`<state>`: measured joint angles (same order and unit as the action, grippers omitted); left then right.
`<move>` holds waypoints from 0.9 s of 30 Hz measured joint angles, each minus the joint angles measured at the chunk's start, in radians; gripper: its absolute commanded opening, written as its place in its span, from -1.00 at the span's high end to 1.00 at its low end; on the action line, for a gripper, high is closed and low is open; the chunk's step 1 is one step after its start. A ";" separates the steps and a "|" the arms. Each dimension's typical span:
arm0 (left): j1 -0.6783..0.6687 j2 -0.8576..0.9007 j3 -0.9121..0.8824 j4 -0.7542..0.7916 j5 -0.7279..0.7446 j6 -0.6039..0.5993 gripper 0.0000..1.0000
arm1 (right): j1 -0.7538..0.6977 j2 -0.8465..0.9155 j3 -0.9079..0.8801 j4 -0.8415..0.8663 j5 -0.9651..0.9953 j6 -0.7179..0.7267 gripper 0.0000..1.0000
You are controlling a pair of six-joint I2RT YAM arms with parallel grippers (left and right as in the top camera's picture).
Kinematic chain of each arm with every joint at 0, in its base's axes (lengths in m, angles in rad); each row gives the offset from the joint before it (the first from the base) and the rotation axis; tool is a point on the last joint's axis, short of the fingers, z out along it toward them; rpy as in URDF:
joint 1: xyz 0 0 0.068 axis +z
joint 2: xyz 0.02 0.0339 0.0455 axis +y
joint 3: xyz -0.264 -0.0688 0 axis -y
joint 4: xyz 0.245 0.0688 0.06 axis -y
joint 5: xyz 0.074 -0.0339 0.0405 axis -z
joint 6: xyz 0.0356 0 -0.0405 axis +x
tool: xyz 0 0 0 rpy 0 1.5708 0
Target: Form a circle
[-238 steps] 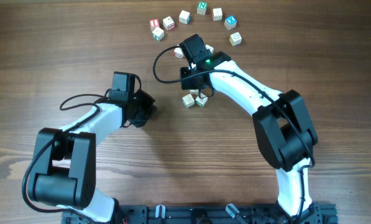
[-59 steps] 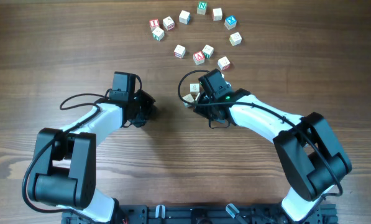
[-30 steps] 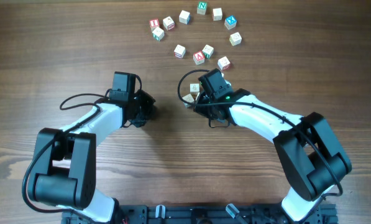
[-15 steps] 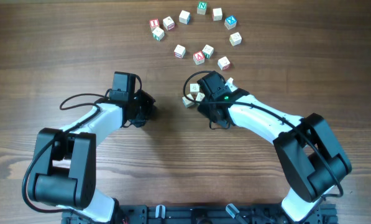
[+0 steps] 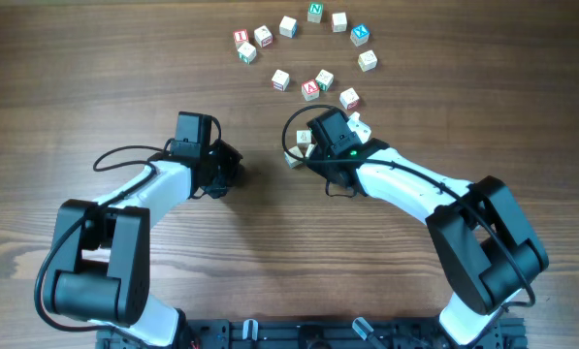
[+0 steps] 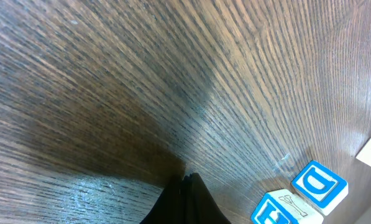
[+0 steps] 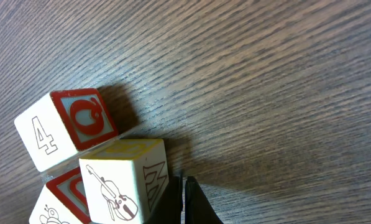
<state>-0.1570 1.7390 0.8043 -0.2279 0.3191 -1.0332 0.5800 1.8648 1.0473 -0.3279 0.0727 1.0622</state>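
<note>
Right claw (image 7: 183,198), shut and empty, sits low over the worktop (image 7: 284,74), three cubes (image 7: 73,127) just beside it at nine o'clock. Left claw (image 6: 185,199), also shut and empty, has two blue cubes (image 6: 319,185) at three o'clock. Overhead, eight more form an open arc (image 5: 315,12) at twelve o'clock, four loose inside it.

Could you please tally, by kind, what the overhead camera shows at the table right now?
Wooden letter cubes: 15 in view; the right arm may hide more
Robot arms: 2
Total: 17
</note>
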 measured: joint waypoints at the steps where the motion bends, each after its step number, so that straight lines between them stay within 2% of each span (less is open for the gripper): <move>1: 0.000 0.000 0.000 0.000 0.000 0.000 0.91 | 0.000 0.000 0.000 0.000 0.000 -0.005 0.91; 27: 0.000 0.000 0.000 0.000 0.000 0.000 0.92 | 0.000 0.000 0.000 0.026 -0.020 -0.077 0.91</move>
<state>-0.1570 1.7390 0.8043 -0.2279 0.3191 -1.0332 0.5800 1.8652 1.0470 -0.3019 0.0525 0.9848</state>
